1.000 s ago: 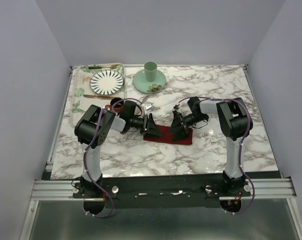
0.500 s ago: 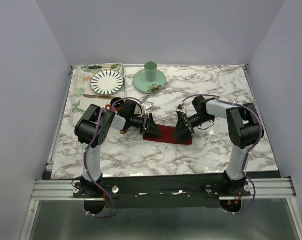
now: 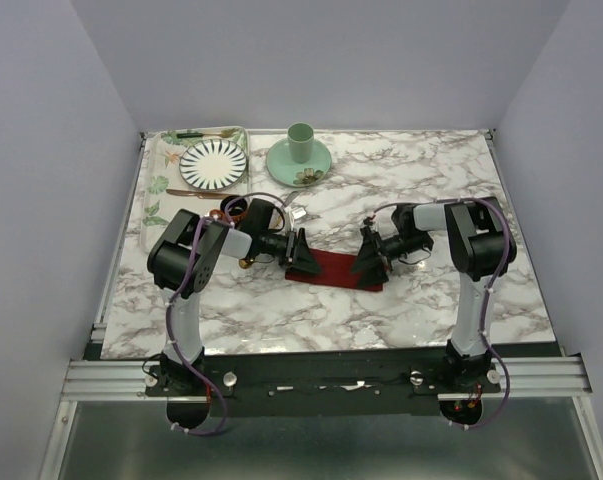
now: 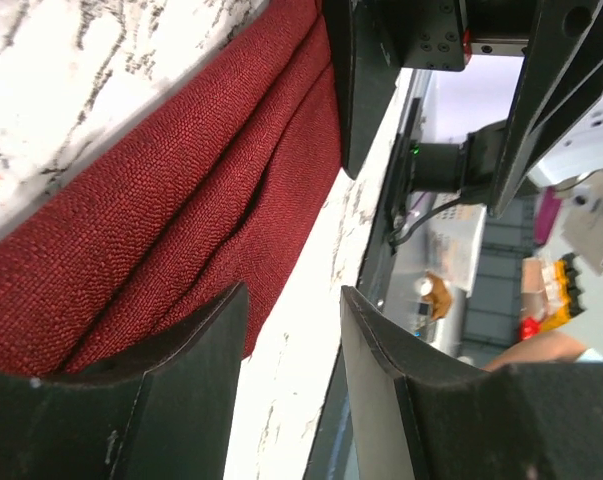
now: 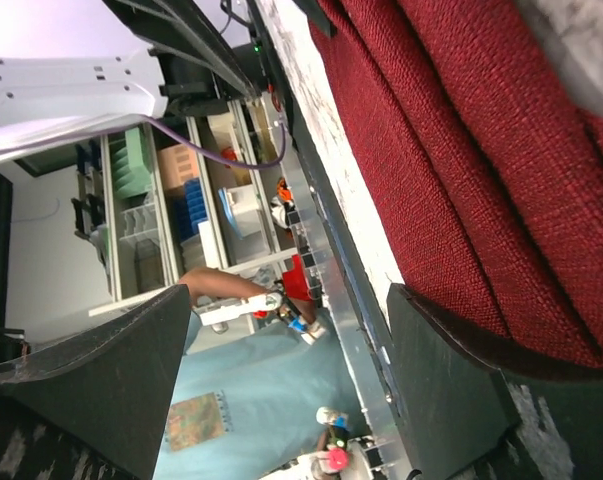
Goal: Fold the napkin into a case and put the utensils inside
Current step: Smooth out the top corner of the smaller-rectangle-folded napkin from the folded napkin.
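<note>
The dark red napkin point(image 3: 331, 268) lies on the marble as a narrow folded strip between my two grippers. My left gripper point(image 3: 301, 250) is at its left end, open, one finger resting on the cloth's edge point(image 4: 181, 230). My right gripper point(image 3: 369, 262) is at its right end, open wide, one finger down on the cloth point(image 5: 481, 150). Neither holds anything. A silvery piece, perhaps the knife point(image 3: 296, 212), shows just behind my left arm. A small gold glint, perhaps the spoon point(image 3: 243, 263), shows under that arm. Both are mostly hidden.
A patterned tray point(image 3: 159, 190) at the back left holds a striped plate point(image 3: 213, 163), a green-handled utensil point(image 3: 196, 134) and a brown-gold utensil point(image 3: 186, 193). A green cup on a saucer point(image 3: 299, 152) stands behind. A small brown bowl point(image 3: 231, 208) sits by my left arm.
My right gripper has slid right and down along the strip and its arm has swung inward. The strip lies about as long and flat as before. My left gripper has barely moved.
</note>
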Robot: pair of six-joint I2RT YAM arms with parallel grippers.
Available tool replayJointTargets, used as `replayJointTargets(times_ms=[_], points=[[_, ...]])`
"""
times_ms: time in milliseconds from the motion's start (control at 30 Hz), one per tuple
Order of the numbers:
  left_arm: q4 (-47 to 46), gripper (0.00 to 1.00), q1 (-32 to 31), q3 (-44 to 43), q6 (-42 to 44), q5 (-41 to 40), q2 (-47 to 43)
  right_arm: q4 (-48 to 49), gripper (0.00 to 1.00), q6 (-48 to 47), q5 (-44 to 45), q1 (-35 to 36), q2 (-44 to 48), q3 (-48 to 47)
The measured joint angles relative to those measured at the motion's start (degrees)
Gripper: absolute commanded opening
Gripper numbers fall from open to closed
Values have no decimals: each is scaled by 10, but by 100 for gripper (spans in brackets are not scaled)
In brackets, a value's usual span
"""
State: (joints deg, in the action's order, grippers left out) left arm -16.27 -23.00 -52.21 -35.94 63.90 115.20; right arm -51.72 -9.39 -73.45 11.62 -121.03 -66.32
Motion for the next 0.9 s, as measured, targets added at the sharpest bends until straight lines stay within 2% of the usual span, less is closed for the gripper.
replayJointTargets(times_ms=[267, 433, 500, 600, 633, 767, 900], points=[[85, 52, -14, 16, 100, -15, -43, 16, 85, -10, 9, 46, 55, 77], [143, 53, -16, 20, 166, -41, -104, -11, 80, -21, 19, 57, 89, 66], [170, 53, -18, 11, 205, -53, -144, -24, 76, -23, 20, 40, 132, 52], [195, 55, -30, -23, 271, -70, -184, -24, 57, -17, 35, -3, 197, 42], [197, 55, -33, -30, 283, -73, -187, -23, 54, -12, 42, -10, 206, 42], [235, 59, -77, -94, 399, -103, -189, -5, 49, 19, 121, -69, 242, 52], [277, 63, -147, -149, 537, -137, -156, 11, 48, 42, 189, -83, 241, 67]])
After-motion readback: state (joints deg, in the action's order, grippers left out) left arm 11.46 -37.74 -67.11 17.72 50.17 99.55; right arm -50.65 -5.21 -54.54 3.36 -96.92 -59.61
